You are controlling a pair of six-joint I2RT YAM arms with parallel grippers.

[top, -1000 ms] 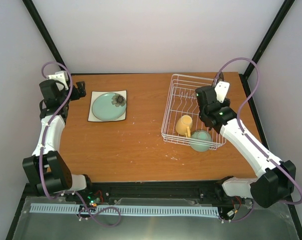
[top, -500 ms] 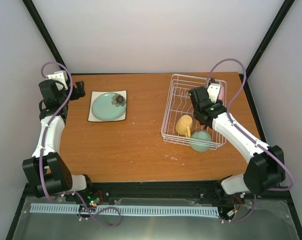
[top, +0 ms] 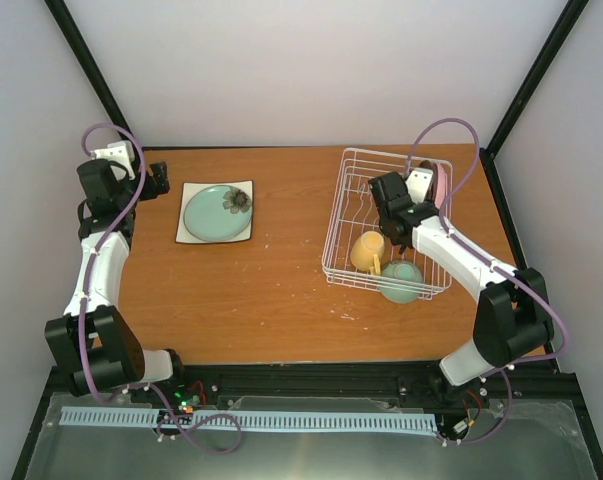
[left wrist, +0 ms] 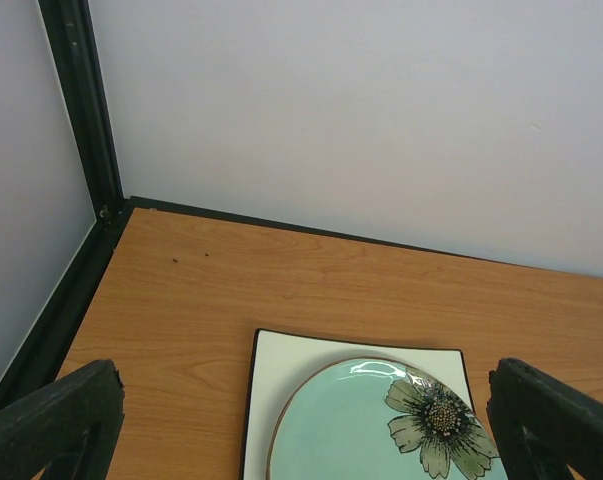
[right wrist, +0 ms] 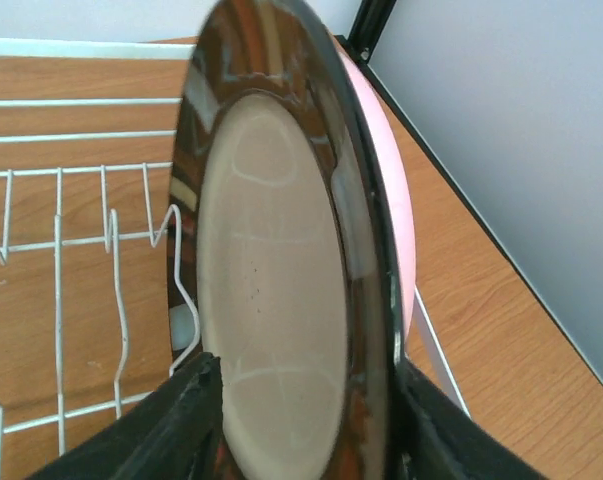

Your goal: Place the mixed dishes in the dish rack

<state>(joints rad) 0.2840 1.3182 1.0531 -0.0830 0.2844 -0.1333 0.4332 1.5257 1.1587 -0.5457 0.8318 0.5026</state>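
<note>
My right gripper (right wrist: 306,430) is opening around the black-rimmed round plate (right wrist: 271,300), on edge at the far right of the white wire dish rack (right wrist: 71,47). The pink round plate (right wrist: 396,200) stands on edge right behind it; I cannot tell whether they touch. In the top view the pale yellow mug (top: 367,250) and mint-green bowl (top: 402,281) lie in the rack's (top: 353,160) near end. The mint-green flower plate (left wrist: 361,430) lies on the white square plate (left wrist: 281,370). My left gripper (left wrist: 301,440) is open and empty at that stack's left edge.
The rack stands at the table's far right, close to the black frame post (right wrist: 371,25) and the right table edge. The stacked plates (top: 217,212) sit at the far left near my left gripper (top: 159,180). Bare wood lies between them.
My right gripper has come down and slightly left with the plate in it, the arm folding in. The left arm has not moved.
</note>
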